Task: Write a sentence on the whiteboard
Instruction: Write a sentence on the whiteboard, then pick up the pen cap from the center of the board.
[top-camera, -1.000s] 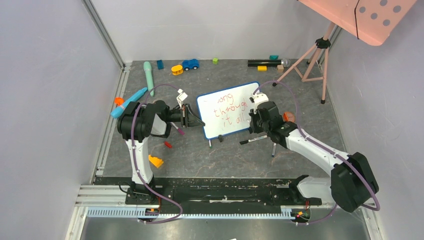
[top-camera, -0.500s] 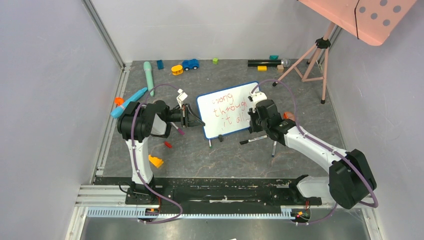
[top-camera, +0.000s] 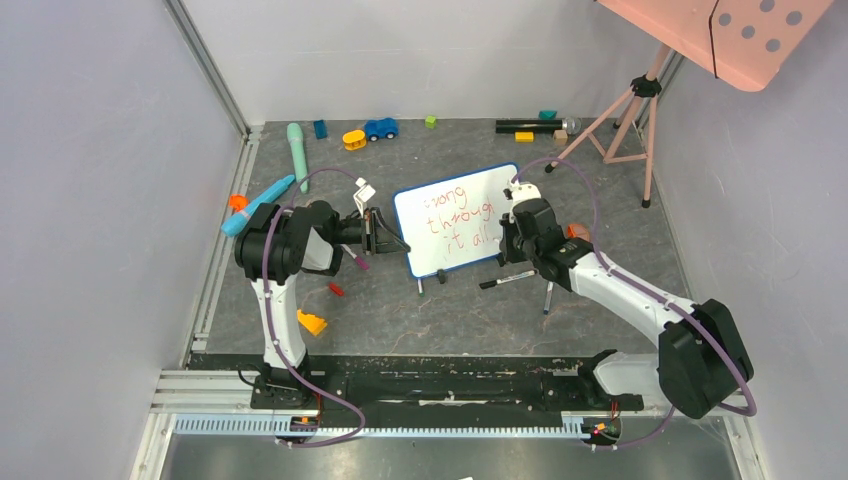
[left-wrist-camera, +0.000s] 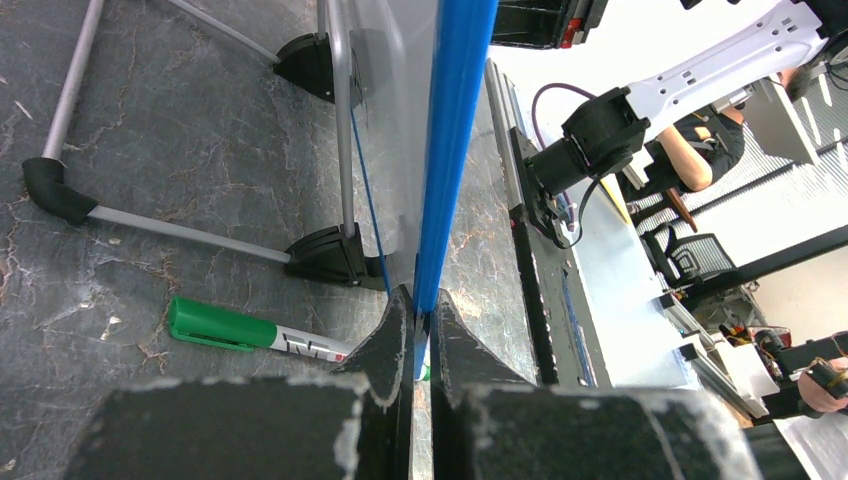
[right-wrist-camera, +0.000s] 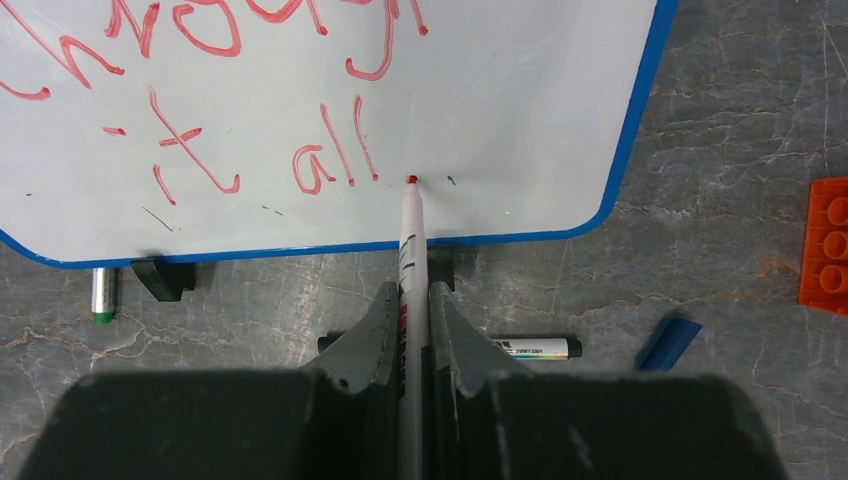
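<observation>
**Closing the Sentence With a Pinched Board**

From the top camera, the whiteboard (top-camera: 425, 255) stood tilted on its feet in the middle of the table (top-camera: 400, 310), between the two arms. The sentence (top-camera: 462, 215) ran in three red lines across its face. The left gripper (top-camera: 400, 245) met the board's left edge, and the right gripper (top-camera: 505, 244) hung at its right end.

The left wrist camera showed the jaws narrowed hard onto the thin blue frame (left-wrist-camera: 455, 150), with only the fingertips holding it. A green marker (left-wrist-camera: 240, 335) lay on the table beside a black foot (left-wrist-camera: 325, 258) of the board.

In the right wrist view, the jaws were clamped on a red marker (right-wrist-camera: 409, 240), whose tip looked to be touching the board just after "all". Too hard a push there would probably rock the board or twist it out of that slim pinch. Any sideways drag would likely streak the dot or smear the letters beside it.
</observation>
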